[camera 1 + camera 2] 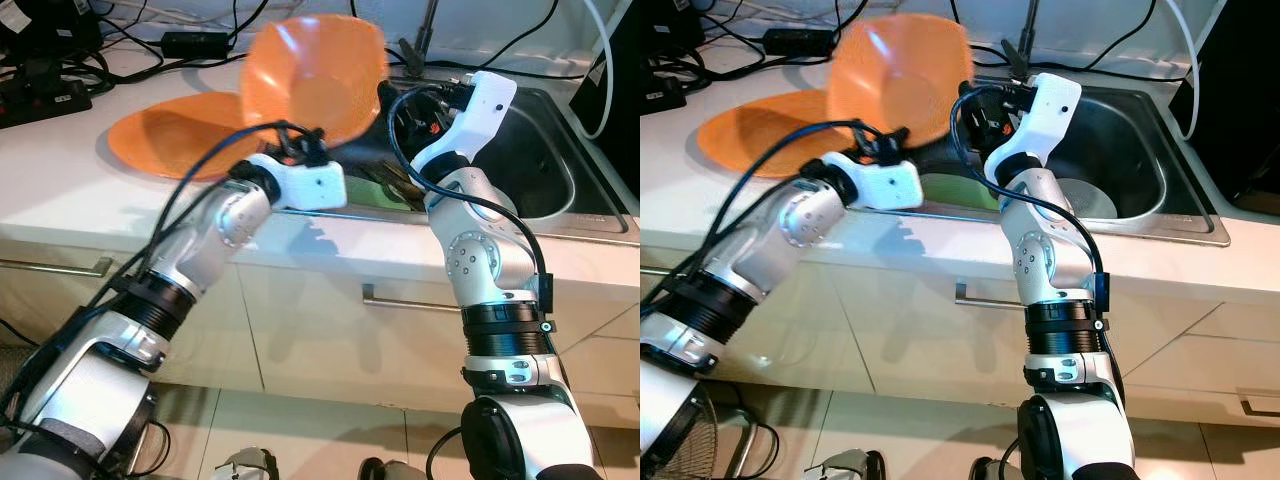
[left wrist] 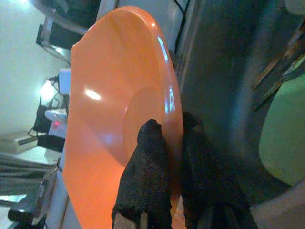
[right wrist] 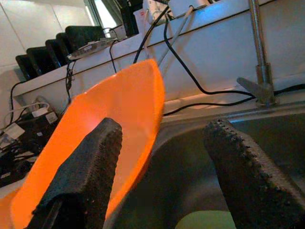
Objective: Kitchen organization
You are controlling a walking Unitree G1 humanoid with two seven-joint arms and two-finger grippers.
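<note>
The orange bowl [image 1: 318,82] is up in the air, tipped on its side, right over the spot where the white table [image 1: 60,170] meets the steel sink [image 1: 560,180]. Your left end effector [image 2: 167,157] has it: the two black fingers [image 2: 147,181] are closed tight on the bowl's rim, one on the inside and one on the outside. A flat orange plate [image 1: 170,140] lies on the table just behind and to the left of the bowl. You can see black cables [image 1: 60,70] and a power strip [image 1: 40,100] at the back of the table. Down in the sink there is a pale green dish [image 1: 965,190] and a round grey one [image 1: 1085,195], and the tap [image 3: 259,57] stands at the sink's back edge. Your left arm [image 1: 200,250] bends up from low on the left and reaches over the table edge. Your right arm [image 1: 480,250] stands up straight with its wrist bent toward the bowl. Your right end effector [image 3: 162,162] is wide open and holds nothing; it is over the sink, just beside the bowl, and you can't tell if it touches.
</note>
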